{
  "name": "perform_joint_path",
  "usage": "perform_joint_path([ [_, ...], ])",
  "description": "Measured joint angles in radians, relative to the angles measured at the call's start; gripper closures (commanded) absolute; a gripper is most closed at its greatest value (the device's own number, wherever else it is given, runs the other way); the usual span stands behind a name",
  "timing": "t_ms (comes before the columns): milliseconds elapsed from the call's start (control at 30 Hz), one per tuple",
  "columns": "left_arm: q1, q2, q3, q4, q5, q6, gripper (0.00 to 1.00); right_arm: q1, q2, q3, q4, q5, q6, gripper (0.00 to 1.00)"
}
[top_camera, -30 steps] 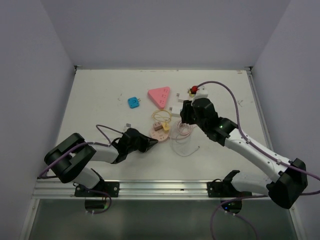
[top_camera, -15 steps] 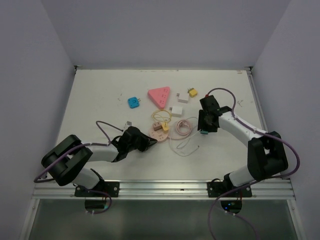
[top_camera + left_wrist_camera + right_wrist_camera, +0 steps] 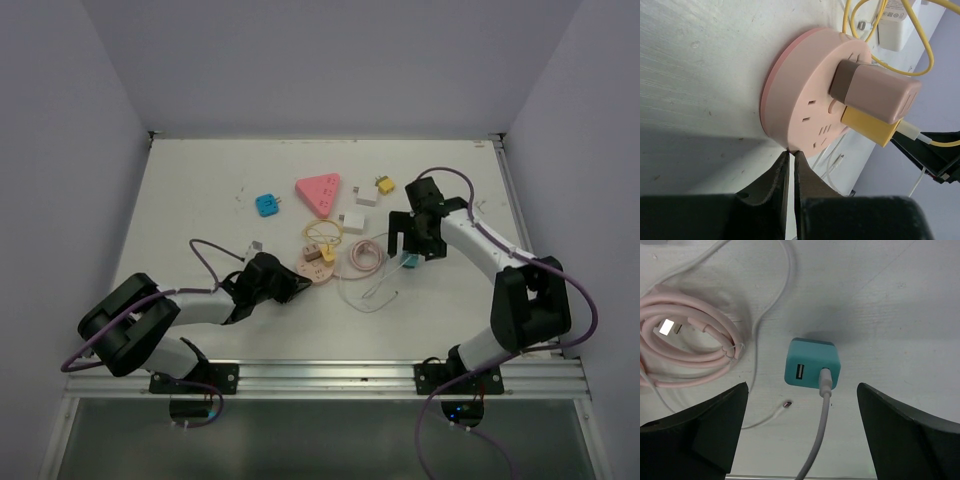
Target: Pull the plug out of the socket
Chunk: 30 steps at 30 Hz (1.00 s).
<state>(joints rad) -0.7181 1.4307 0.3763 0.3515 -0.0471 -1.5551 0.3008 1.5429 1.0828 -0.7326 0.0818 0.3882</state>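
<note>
A round pink socket (image 3: 805, 100) lies on the table with a dusty-pink plug (image 3: 872, 92) and a yellow plug (image 3: 870, 127) seated in it. My left gripper (image 3: 791, 151) is shut, its tips touching the socket's near rim (image 3: 322, 267). A teal plug (image 3: 813, 363) with a grey cable (image 3: 821, 435) lies loose on the table, right of the socket in the top view (image 3: 409, 263). My right gripper (image 3: 802, 390) hovers over it, open wide, with its fingers (image 3: 700, 430) well clear on both sides.
A coil of pink cable (image 3: 685, 345) and a thin white cable (image 3: 372, 292) lie between socket and teal plug. Farther back are a pink triangular socket (image 3: 318, 190), a blue plug (image 3: 266, 205), a white adapter (image 3: 354, 220) and a yellow plug (image 3: 384, 184).
My right arm swung right, away from the round socket, and its gripper opened, leaving the teal plug on the table. The left gripper stayed at the socket's rim.
</note>
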Motion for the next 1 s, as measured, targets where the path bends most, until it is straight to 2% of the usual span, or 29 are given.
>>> perform_joint_path([
  [400, 0.002, -0.005, 0.002, -0.007, -0.002, 0.018, 0.88, 0.000, -0.132, 0.035, -0.112, 0.003, -0.025, 0.02],
  [633, 0.003, -0.005, 0.002, -0.006, -0.001, 0.030, 0.88, 0.000, -0.318, 0.043, -0.146, 0.031, -0.026, 0.02],
  [867, 0.003, -0.007, 0.001, -0.006, -0.001, 0.030, 0.87, 0.000, -0.488, -0.018, -0.171, 0.092, -0.026, 0.01],
  [1000, 0.003, -0.009, 0.000, -0.008, -0.002, 0.030, 0.87, -0.001, -0.588, -0.044, -0.141, 0.060, -0.046, 0.02],
])
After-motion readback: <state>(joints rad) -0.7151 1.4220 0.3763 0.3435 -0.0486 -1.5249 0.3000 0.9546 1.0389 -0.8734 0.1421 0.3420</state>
